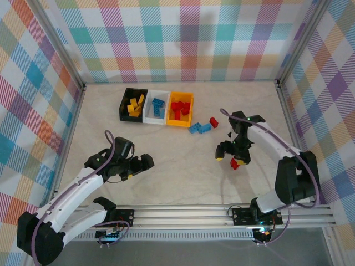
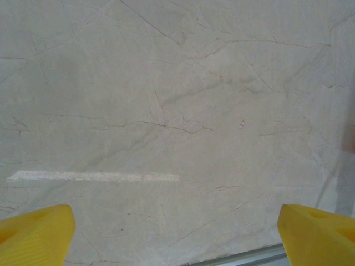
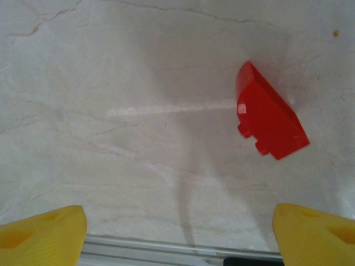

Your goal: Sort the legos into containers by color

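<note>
Red lego (image 3: 269, 113) loose | left pincer (image 2: 176, 235), right pincer (image 3: 177, 235) – wide apart, empty, tips cropped

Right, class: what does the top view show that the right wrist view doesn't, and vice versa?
The top view adds the black bin, white bin and orange bin, loose blue bricks and the left gripper. The wrist view adds the side studs on the red brick. Both share that brick on the table, ahead of the open right gripper.

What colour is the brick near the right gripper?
The brick is red; right wrist view shows it best.
</note>
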`<state>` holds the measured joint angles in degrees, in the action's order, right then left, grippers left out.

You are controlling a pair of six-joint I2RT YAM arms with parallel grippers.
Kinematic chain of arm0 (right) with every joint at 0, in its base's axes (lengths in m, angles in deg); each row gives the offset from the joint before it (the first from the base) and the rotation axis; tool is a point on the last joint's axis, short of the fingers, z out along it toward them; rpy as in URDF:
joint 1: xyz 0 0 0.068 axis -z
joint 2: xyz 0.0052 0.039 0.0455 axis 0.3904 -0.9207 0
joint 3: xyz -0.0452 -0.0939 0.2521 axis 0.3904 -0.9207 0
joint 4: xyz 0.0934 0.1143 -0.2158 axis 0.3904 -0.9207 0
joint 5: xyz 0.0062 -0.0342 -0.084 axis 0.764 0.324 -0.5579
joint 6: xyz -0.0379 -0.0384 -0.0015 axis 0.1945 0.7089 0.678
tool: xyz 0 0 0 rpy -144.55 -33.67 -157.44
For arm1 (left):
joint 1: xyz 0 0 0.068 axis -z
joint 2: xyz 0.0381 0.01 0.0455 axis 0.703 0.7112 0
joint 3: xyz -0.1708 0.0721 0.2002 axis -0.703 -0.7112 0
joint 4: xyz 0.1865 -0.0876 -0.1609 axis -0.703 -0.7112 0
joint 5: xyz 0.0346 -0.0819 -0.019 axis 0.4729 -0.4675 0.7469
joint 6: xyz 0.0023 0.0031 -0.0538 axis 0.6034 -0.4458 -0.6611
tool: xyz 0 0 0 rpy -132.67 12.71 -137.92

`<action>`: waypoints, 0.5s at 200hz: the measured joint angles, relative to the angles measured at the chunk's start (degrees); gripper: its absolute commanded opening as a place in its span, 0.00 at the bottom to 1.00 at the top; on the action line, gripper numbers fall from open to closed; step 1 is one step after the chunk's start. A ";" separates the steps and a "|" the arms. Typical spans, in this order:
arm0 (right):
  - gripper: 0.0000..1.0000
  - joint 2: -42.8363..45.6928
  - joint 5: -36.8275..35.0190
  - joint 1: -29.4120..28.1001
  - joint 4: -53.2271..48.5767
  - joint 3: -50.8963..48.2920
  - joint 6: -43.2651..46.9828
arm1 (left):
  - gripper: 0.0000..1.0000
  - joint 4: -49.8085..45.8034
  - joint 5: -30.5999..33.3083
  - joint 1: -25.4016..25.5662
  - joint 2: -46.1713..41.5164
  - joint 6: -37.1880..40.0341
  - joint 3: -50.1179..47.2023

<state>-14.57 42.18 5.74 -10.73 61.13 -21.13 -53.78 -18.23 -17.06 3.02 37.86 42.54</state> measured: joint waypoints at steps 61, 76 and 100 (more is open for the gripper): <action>0.86 -8.46 -4.26 0.15 1.60 0.92 2.84 | 0.95 0.17 0.15 0.00 0.74 0.72 0.70; 0.86 -8.66 -5.07 0.31 2.08 1.44 3.54 | 0.96 0.31 0.15 0.00 0.76 0.66 0.33; 0.85 -9.38 -6.14 0.70 2.56 1.49 4.50 | 0.95 0.55 0.15 0.00 1.77 0.57 0.24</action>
<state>-23.94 36.04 6.44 -8.17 62.62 -16.63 -53.23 -18.08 -17.06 4.80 38.43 42.78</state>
